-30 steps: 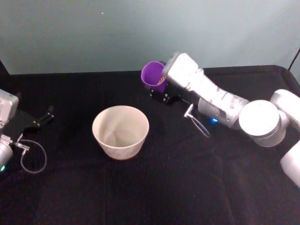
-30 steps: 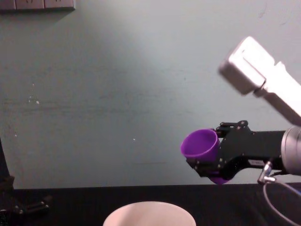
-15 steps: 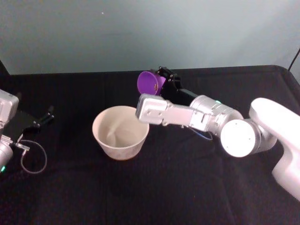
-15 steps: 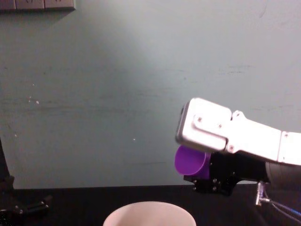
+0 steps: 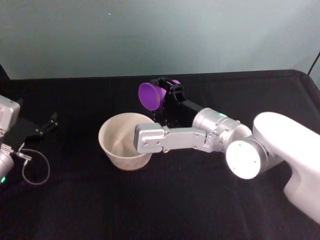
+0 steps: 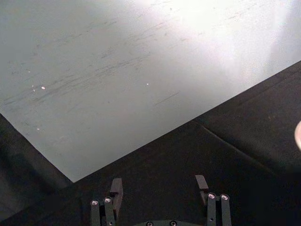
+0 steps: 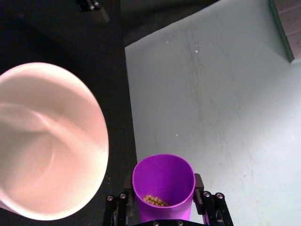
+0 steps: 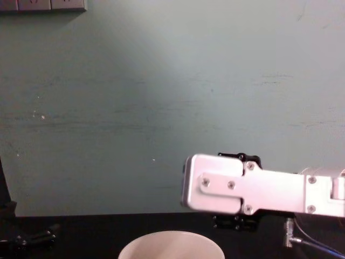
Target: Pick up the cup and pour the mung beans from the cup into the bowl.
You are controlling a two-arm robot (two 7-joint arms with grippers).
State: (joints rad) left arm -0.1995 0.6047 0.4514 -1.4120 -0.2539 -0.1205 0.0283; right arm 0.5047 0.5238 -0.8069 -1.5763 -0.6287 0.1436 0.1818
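Observation:
The purple cup (image 5: 151,95) hangs in the air just behind the far right rim of the white bowl (image 5: 107,133), tipped on its side with its mouth facing left. My right gripper (image 5: 166,98) is shut on the cup. In the right wrist view, mung beans (image 7: 155,201) lie inside the cup (image 7: 163,179), with the bowl (image 7: 100,141) beside its mouth. In the chest view, my right arm's silver link (image 8: 242,190) hides the cup above the bowl (image 8: 170,239). My left gripper (image 5: 48,125) rests open at the table's left (image 6: 159,186).
A black cloth (image 5: 165,200) covers the table in front of a pale green wall (image 5: 150,35). A looped cable (image 5: 35,172) lies by my left arm. My right arm's silver link (image 5: 170,139) reaches across the bowl's right side.
My right arm has carried the cup left toward the bowl and tipped it further onto its side. Its silver link has swung down in front of the cup. The left arm is still.

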